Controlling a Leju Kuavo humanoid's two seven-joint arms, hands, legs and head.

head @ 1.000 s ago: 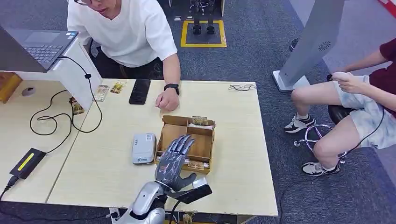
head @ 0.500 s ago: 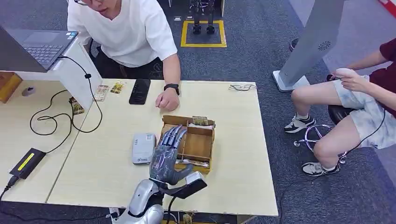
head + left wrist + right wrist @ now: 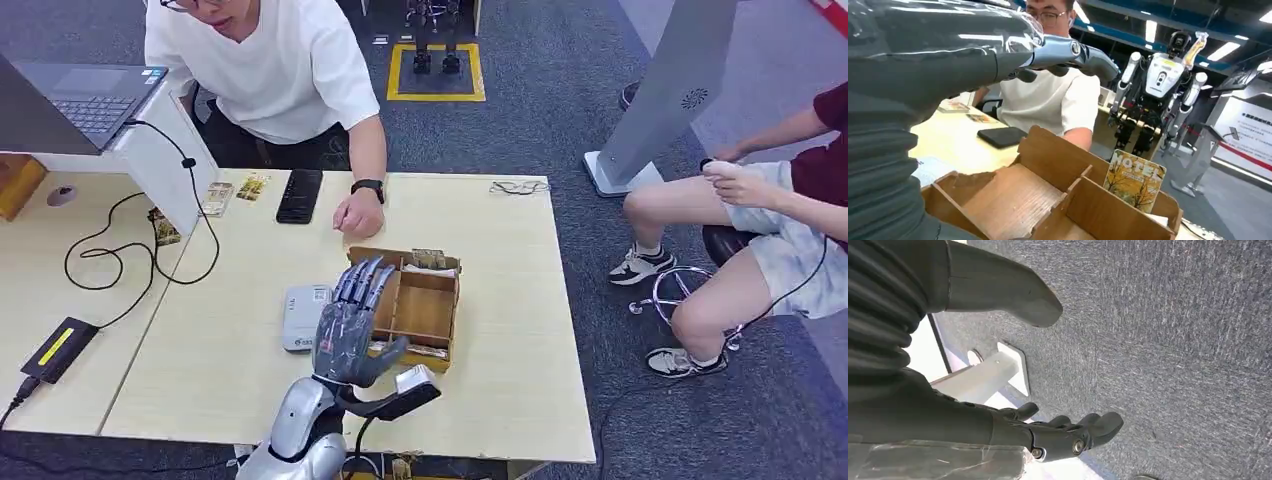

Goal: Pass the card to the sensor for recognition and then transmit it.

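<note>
A wooden divider box stands mid-table. A yellow "MOTEL" card stands upright in its far compartment, also seen in the left wrist view. More cards lie in the near compartment. The grey-white card sensor lies flat just left of the box. My left hand hovers above the box's left edge, between sensor and box, fingers stretched and spread, holding nothing. Its fingers reach out over the box. My right hand hangs over grey carpet and holds nothing.
A person in a white shirt leans at the far edge, a fist resting on the table near the box. A black phone, loose cards, a laptop, cables and a power brick lie left. Another person sits to the right.
My left hand has drifted left and slightly up, from over the box's middle toward its left edge near the sensor. It stays empty. The box and cards are unmoved.
</note>
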